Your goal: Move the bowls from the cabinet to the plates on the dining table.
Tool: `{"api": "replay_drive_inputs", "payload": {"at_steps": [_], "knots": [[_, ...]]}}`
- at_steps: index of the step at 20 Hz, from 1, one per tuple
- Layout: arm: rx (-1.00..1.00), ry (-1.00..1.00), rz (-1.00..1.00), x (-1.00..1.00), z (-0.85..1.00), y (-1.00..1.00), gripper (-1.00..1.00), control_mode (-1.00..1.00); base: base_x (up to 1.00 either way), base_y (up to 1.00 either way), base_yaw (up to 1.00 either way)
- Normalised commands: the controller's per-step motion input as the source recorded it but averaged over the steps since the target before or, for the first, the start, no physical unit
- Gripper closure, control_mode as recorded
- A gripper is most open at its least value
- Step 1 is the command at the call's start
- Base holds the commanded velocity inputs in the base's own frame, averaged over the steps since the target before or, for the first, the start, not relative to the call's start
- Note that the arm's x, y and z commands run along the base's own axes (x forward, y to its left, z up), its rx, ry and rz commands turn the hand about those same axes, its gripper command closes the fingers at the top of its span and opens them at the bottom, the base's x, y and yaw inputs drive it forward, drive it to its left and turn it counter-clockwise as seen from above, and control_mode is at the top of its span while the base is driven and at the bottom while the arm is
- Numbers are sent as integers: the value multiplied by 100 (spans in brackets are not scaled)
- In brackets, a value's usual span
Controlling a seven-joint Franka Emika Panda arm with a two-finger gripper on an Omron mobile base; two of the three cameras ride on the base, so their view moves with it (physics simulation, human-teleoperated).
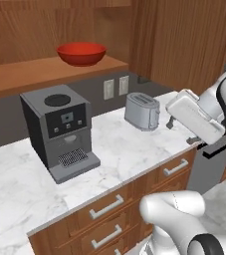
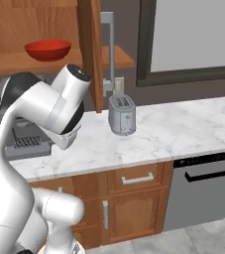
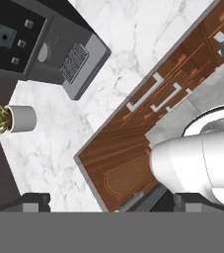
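Bowl [image 1: 81, 53], glossy red, round, on wooden cabinet [image 1: 45, 72] shelf.

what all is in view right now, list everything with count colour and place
red bowl: one, glossy red, on the open wooden shelf of the cabinet above the counter
coffee machine: one, dark grey, on the marble counter under the shelf
toaster: one, silver grey, on the counter by the wall outlets
wall outlets: two, pale, on the dark wall behind the toaster
plant pot: one, grey with a green plant, on the counter beside the coffee machine in the hand view
drawers: brown wood, silver handles, under the counter
dishwasher: one, grey, under the counter to the right
gripper: one, dark tips, open, holding nothing, above the counter edge
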Motion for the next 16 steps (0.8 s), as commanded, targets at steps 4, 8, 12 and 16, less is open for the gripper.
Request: {"api": "replay_drive_inputs", "payload": {"at_steps": [4, 8, 12, 16], "knots": [[0, 0, 0, 0, 0, 0, -100, 100, 44, 41, 2], [0, 0, 0, 0, 0, 0, -100, 100, 50, 10, 10], [0, 0, 0, 0, 0, 0, -100, 100, 37, 32, 6], [0, 0, 0, 0, 0, 0, -100, 100, 13, 52, -2]]}}
